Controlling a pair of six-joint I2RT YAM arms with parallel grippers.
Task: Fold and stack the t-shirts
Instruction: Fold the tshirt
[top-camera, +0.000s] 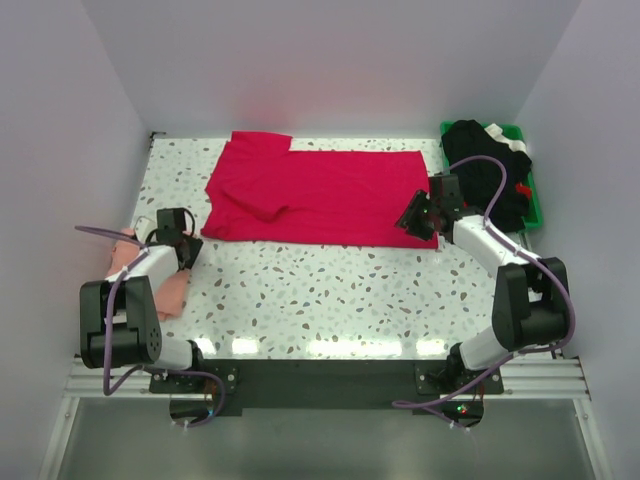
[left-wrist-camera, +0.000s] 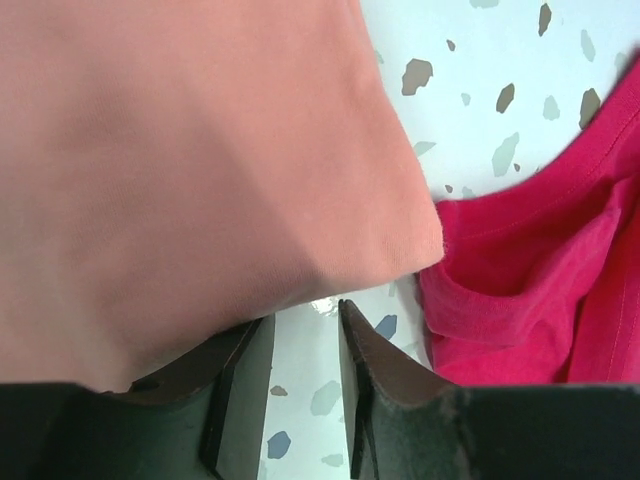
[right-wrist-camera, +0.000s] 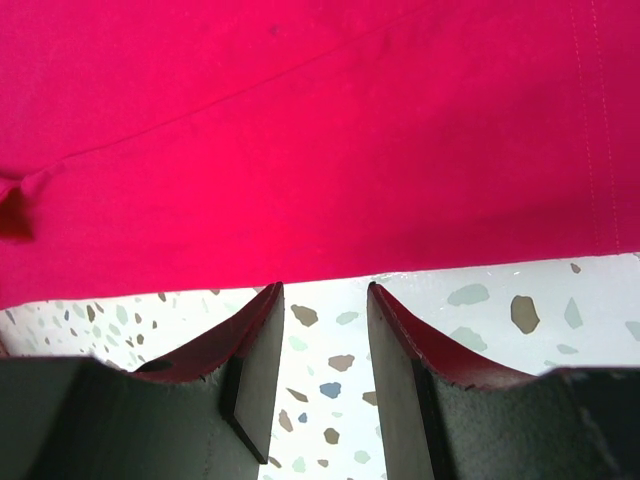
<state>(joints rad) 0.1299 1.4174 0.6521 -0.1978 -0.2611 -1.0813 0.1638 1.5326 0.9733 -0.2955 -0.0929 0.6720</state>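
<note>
**Reaching for the near edge of a flat red t-shirt, fold not yet begun**

Two robot arms work over a white table (top-camera: 320, 290) flecked with grey and brown. A crimson-red t-shirt (top-camera: 320, 195) lies spread flat across the far middle of it, with one sleeve folded inward at the left end. Its cloth is a smooth, matte knit with a stitched hem.

The right gripper (right-wrist-camera: 325, 288) sits at the shirt's near right corner. Its dark jaws stand partly apart and hold nothing, with speckled table showing between them and the hem just beyond the tips.

The left gripper (left-wrist-camera: 306, 312) is near the shirt's near left corner, beside a pale salmon-pink t-shirt (top-camera: 173, 292) rumpled at the table's left edge. Its jaws are narrowly parted and empty, and pink cloth drapes at one fingertip.

A green bin (top-camera: 537, 210) at the far right holds dark clothes (top-camera: 490, 165).

This looks like the opening step of folding the red shirt. The next move probably calls for each gripper to slide onto the near hem, pinch a single layer, and lift both corners evenly. The cloth is thin and limp, so a shallow pinch could slip.
</note>
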